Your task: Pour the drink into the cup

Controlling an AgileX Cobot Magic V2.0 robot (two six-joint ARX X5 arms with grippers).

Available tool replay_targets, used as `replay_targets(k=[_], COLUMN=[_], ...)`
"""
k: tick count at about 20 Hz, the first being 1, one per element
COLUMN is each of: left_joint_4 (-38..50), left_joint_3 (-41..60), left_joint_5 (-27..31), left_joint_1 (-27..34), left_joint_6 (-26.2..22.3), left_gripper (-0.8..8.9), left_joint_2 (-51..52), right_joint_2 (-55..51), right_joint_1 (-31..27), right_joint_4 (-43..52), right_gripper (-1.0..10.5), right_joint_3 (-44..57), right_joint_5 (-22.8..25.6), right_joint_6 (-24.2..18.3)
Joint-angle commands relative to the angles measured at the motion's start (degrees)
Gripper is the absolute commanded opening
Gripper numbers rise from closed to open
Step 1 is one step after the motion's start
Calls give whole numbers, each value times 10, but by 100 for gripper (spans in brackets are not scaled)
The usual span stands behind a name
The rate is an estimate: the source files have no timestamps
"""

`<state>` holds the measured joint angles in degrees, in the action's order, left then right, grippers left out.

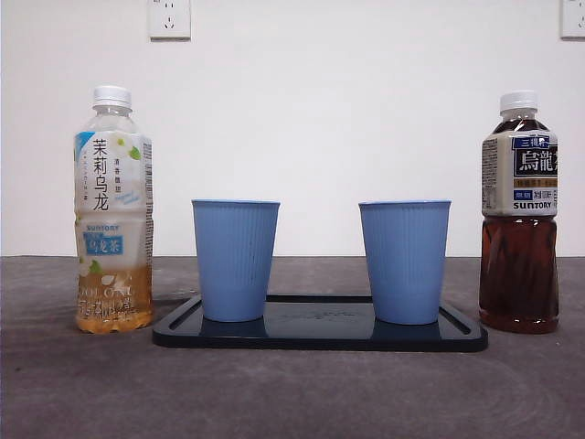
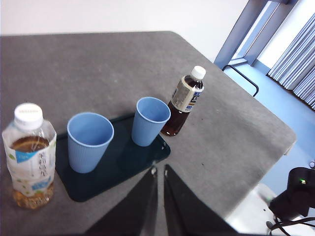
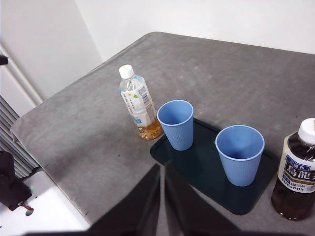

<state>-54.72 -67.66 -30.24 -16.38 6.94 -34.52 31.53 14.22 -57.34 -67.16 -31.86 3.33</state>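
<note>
Two empty blue ribbed cups (image 1: 235, 259) (image 1: 404, 261) stand upright on a dark tray (image 1: 320, 331). A pale jasmine tea bottle (image 1: 112, 210), capped and holding a little amber drink, stands left of the tray. Right of it is a capped bottle of dark oolong tea (image 1: 519, 219), mostly full. Neither arm shows in the front view. My left gripper (image 2: 160, 169) hangs high over the near table edge, shut and holding nothing, nearer the pale bottle (image 2: 30, 152). My right gripper (image 3: 162, 167) is likewise raised, shut and holding nothing, with the dark bottle (image 3: 300, 172) off to its side.
The grey table (image 1: 292, 393) ends in rounded corners with floor beyond on both sides. A white wall with two sockets (image 1: 169, 18) stands behind. Dark equipment (image 2: 295, 196) sits below the table's edge.
</note>
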Motion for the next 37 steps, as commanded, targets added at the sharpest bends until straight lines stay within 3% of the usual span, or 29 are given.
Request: replay_targets(k=[1, 7, 9, 19, 27, 32, 37], left_joint_4=[7, 7, 7, 7, 2, 2, 2], left_joint_3=[-12, -12, -12, -12, -11, -4, 18], left_joint_5=[-2, -2, -2, -2, 5, 9, 17], left_joint_1=[-2, -2, -2, -2, -2, -2, -2], left_joint_6=[-16, -16, -16, -16, -19, -22, -29], left_gripper=[68, 427, 504, 529, 528, 527, 527], left_joint_2=[-3, -3, -3, -4, -13, -14, -14], right_joint_2=[2, 2, 2, 5, 11, 5, 5], right_joint_1=[2, 2, 2, 2, 2, 2, 3], right_joint_4=[3, 3, 3, 3, 15, 75, 205], right_gripper=[105, 449, 504, 546, 545, 545, 545], right_joint_3=[-10, -10, -10, -10, 31, 121, 232], right_joint_5=[0, 0, 0, 6, 90, 125, 162], right_joint_6=[-6, 8, 8, 25, 42, 51, 73])
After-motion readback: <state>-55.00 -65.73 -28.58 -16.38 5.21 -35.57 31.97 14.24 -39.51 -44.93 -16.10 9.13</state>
